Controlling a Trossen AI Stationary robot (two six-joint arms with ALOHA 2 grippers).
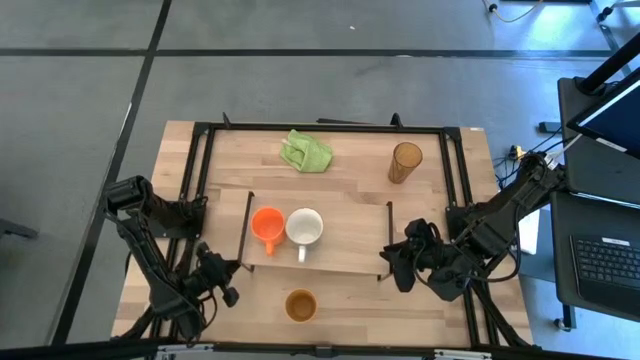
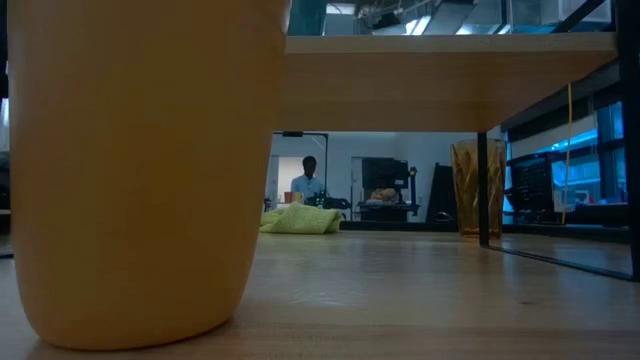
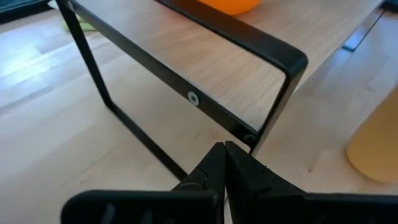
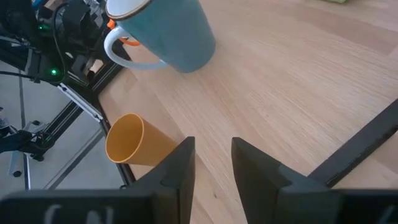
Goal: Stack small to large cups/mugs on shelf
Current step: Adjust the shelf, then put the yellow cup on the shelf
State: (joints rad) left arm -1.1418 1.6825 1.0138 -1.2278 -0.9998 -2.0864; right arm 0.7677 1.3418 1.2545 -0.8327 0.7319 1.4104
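Observation:
The shelf (image 1: 345, 235) stands mid-table and carries the orange mug (image 1: 267, 226) and the white mug (image 1: 305, 227) side by side on their bases, mouths up. The tan-brown cup (image 1: 300, 304) stands on the table in front of the shelf. The amber tumbler (image 1: 405, 162) stands upright at the far right. My left gripper (image 1: 226, 281) is shut with nothing in it, just off the black frame (image 3: 186, 93) at the shelf's near left corner. My right gripper (image 1: 399, 262) hovers open over the shelf's right end, looking across the board at the white mug (image 4: 165, 31).
A crumpled green cloth (image 1: 306, 151) lies at the far middle of the table. Black rails (image 1: 205, 170) frame the work area. In the low view the tan-brown cup (image 2: 140, 170) fills the left side. A person (image 2: 308, 180) stands far off in the room.

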